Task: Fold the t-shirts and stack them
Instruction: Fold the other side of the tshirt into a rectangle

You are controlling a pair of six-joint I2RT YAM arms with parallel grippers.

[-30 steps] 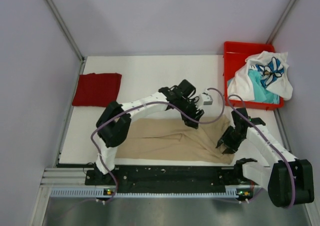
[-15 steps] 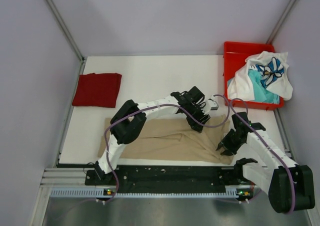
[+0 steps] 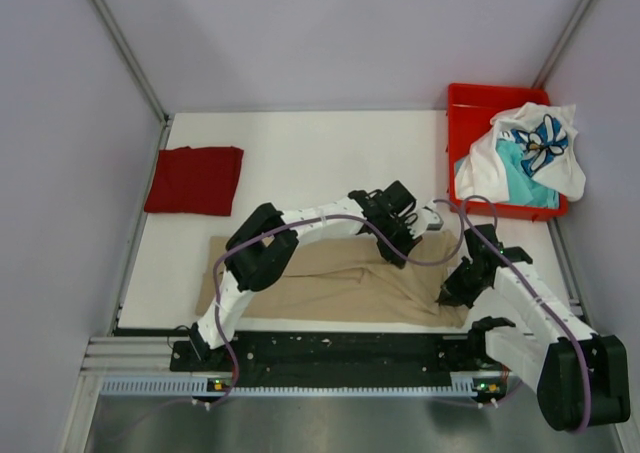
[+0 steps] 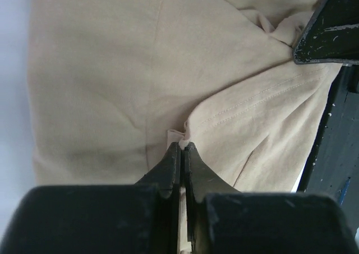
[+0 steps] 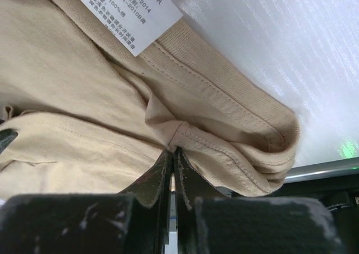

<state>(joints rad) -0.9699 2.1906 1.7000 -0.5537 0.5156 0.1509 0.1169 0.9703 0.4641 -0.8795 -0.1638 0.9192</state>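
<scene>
As left hand (image 4: 182, 146), right hand (image 5: 171, 150) pinch tan shirt (image 3: 320, 283), probably at hems.

The plain tan soft-cloth t-shirt (image 3: 320, 278) lies spread sideways along the near edge of the white worktop (image 3: 330, 153). It is rumpled, with a ridge of folds across its middle and its right end bunched. A white care label (image 5: 132, 13) shows at its ribbed collar. The plain dark red cloth t-shirt (image 3: 195, 179) lies folded into a flat rectangle at the far left. The white cloth t-shirt with blue print (image 3: 540, 143) is heaped, crumpled, over the teal cloth t-shirt (image 3: 525, 183) in the red plastic bin (image 3: 470, 98) at the far right.
</scene>
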